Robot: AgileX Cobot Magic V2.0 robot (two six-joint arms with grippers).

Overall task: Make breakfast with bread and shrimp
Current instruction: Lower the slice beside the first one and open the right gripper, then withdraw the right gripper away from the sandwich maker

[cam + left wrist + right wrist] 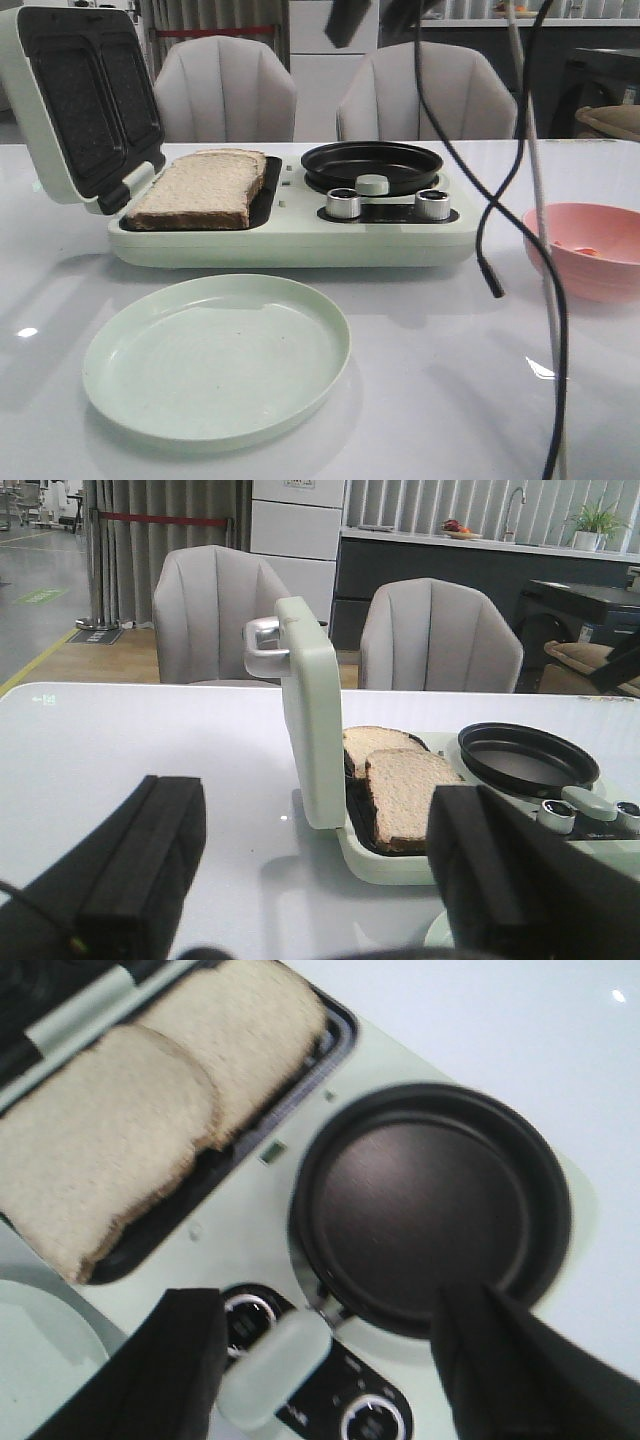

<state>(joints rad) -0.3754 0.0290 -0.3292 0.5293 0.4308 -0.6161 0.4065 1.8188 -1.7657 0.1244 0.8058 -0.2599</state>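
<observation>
The right claw [320,1360], its fingers held apart and empty, is seen directly above the black frying pan [430,1200], while the shrimp [588,250] lies well aside in the pink bowl [570,225], and the left claw [310,880] is likewise spread.

light: bright, even | glare: specks on table [420,400] | blur: right wrist view soft

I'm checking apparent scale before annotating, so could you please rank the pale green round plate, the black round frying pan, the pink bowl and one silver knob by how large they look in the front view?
1. Pale green round plate, though it is nearest the camera.
2. Black round frying pan.
3. Pink bowl, cut off by the frame edge, so its rank against the pan is unsure.
4. Silver knob.
</observation>
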